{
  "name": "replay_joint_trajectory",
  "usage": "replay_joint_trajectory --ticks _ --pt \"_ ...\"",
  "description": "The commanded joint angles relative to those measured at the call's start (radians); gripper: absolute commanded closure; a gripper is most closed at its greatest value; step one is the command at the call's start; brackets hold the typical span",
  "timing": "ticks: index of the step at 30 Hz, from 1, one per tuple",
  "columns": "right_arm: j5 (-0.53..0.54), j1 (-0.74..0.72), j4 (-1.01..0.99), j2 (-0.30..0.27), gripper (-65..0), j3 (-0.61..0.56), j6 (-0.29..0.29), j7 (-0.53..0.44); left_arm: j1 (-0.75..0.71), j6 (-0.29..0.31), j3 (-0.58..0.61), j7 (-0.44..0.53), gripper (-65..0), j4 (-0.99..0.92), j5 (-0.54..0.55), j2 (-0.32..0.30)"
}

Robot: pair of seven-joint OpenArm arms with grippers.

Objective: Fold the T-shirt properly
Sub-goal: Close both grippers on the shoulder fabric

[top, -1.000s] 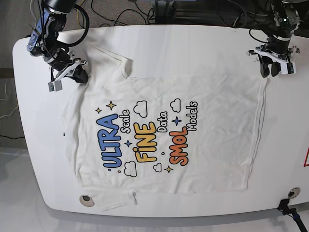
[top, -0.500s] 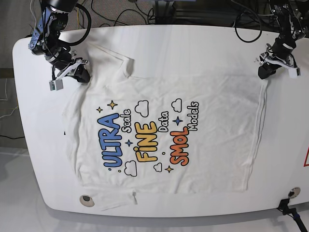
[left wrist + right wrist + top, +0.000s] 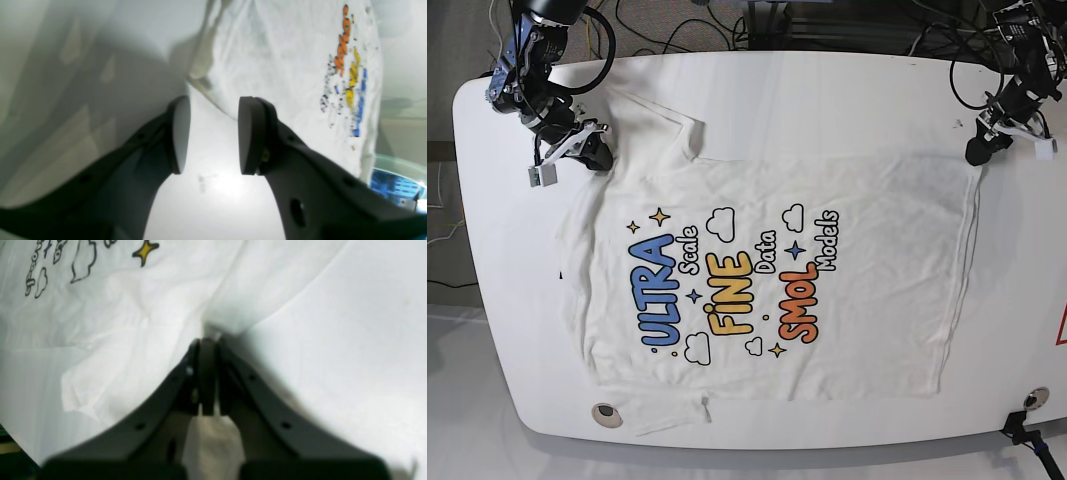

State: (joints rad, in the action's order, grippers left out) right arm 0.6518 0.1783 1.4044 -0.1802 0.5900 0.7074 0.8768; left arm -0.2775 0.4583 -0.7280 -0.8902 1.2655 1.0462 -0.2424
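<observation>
The T-shirt (image 3: 867, 310) lies spread flat, print side up, on the white table (image 3: 827, 90). My right gripper (image 3: 594, 156) is at the shirt's upper-left shoulder in the base view. In the right wrist view this gripper (image 3: 207, 341) is shut, with the T-shirt's white cloth (image 3: 140, 316) bunched at its tips. My left gripper (image 3: 980, 150) hovers at the shirt's upper-right hem corner. Seen from the left wrist, that gripper (image 3: 213, 106) is open with only bare table between its pads (image 3: 248, 133). The T-shirt's hem edge (image 3: 283, 66) lies just ahead of them.
A small sleeve (image 3: 672, 120) lies creased near the right gripper. A round fitting (image 3: 605, 412) sits near the table's front edge, and a black clamp (image 3: 1027, 432) at the front right corner. Cables (image 3: 687, 30) hang behind the table's back edge.
The left arm has swung outward to the right and its gripper has tilted beside the hem corner. The right gripper and the shirt have barely shifted.
</observation>
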Motion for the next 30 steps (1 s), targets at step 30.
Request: replay_joint_trajectory --ticks 30 --pt "-0.006 0.01 0.005 -0.007 0.0 0.006 -0.009 0.024 0.054 0.022 0.07 0.077 -6.6 -0.057 -0.136 -0.046"
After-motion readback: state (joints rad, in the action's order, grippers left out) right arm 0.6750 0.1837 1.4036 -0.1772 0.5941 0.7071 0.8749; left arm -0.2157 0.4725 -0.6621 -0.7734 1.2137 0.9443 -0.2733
